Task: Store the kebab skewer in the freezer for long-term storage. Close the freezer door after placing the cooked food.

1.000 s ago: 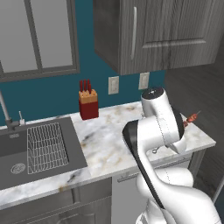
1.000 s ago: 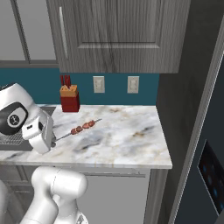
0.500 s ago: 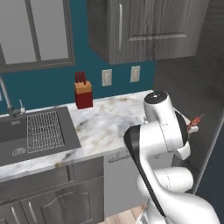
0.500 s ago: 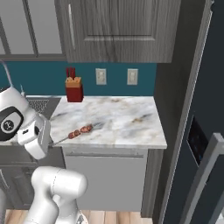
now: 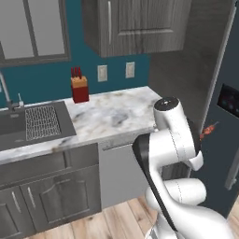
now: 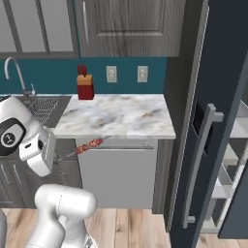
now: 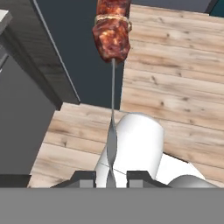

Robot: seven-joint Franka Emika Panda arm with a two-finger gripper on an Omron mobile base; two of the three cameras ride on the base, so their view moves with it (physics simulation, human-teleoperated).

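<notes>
Carrying the kebab skewer point(image 7: 112, 35) clamped by its thin tip in our closed end effector point(image 7: 111, 177), we risk it slipping before reaching the freezer point(image 6: 227, 160).

A red knife block point(image 5: 80, 88) stands on the marble table point(image 5: 112, 114) against the teal wall, left of two wall outlets point(image 5: 115, 71). Left of it lies a dark sink point(image 5: 32, 123) with a faucet point(image 5: 6, 93); grey cabinets point(image 5: 135, 23) hang above.
</notes>
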